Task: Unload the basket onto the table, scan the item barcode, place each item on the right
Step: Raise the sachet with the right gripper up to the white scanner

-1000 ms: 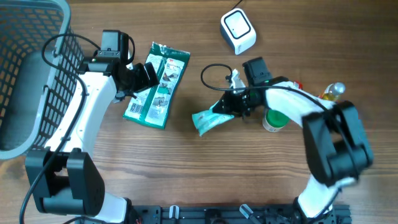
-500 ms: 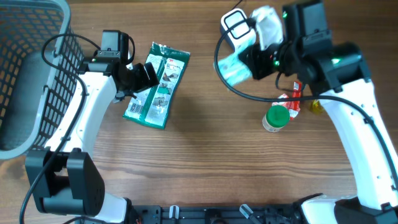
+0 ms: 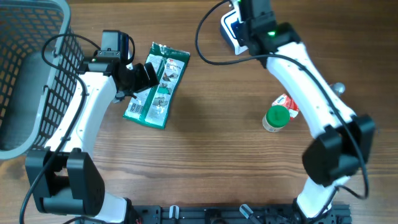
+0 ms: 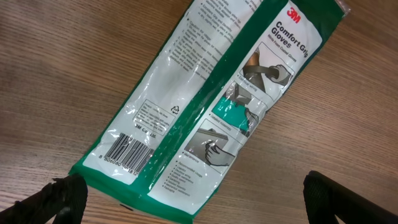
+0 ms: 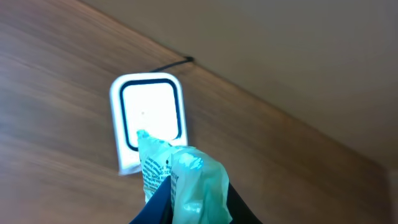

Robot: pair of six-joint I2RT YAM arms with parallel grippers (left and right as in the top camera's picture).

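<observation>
Overhead: right gripper (image 3: 241, 12) is at the far edge of the wooden table (image 3: 205, 168), over the white square barcode scanner (image 3: 227, 30). The arm hides its load from here. Left gripper (image 3: 148, 74) sits at the green-and-white plastic glove pack (image 3: 160, 87), which lies flat. Green-capped bottle (image 3: 275, 118) and red-and-white packet (image 3: 287, 103) lie beside the right arm, not being handled.

Left wrist: jaws spread wide, one each side of the glove pack's near end, gripping nothing. The pack's printed barcode (image 4: 127, 152) faces up.

Right wrist: jaws clamped on the pale mint-green crumpled plastic pouch (image 5: 189, 177), held in the air above the scanner. The pouch's long axis runs straight out from the fingers. Its free end points at the scanner window and overlaps the window's near edge in view. There's print on the pouch, but I can't make out a barcode or which face it's on.

Step, my read: presenting the pouch to the scanner, no sign of a read yet. Next move needs the coded face flat to the window and held steady. That's likely a wrist roll, since the film looks bunched.
</observation>
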